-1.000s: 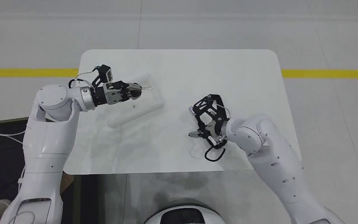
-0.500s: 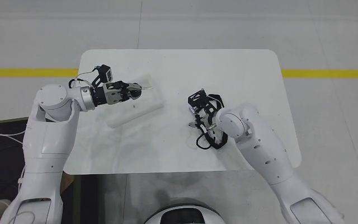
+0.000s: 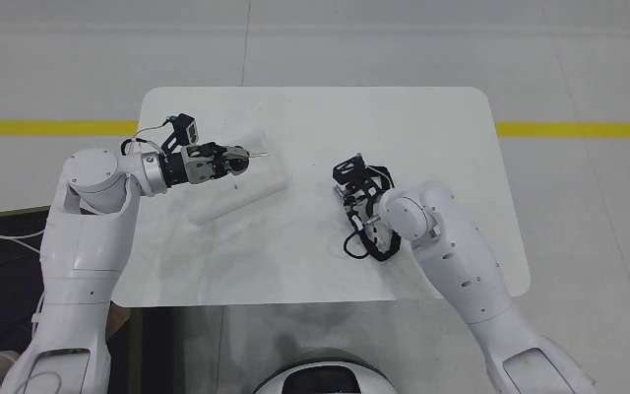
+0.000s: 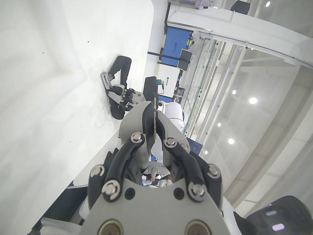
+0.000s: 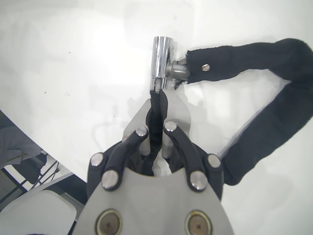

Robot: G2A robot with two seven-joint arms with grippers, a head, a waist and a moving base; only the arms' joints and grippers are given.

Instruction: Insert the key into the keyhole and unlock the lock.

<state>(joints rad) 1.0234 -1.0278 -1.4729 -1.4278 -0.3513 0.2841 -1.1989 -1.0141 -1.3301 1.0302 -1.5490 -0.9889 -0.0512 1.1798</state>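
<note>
Key point(image 4: 154, 116), pinched in the closed left tool point(image 3: 241, 156), points across the surface point(image 3: 413, 118) toward the lock point(image 5: 161, 57), well apart; the right tool point(image 5: 156, 110) is clamped on the lock's black sleeve point(image 5: 244, 59).

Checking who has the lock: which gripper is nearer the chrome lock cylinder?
Right. The right gripper is shut on the black sleeve right beside the lock cylinder; the left gripper holds the key well apart, across the table.
</note>
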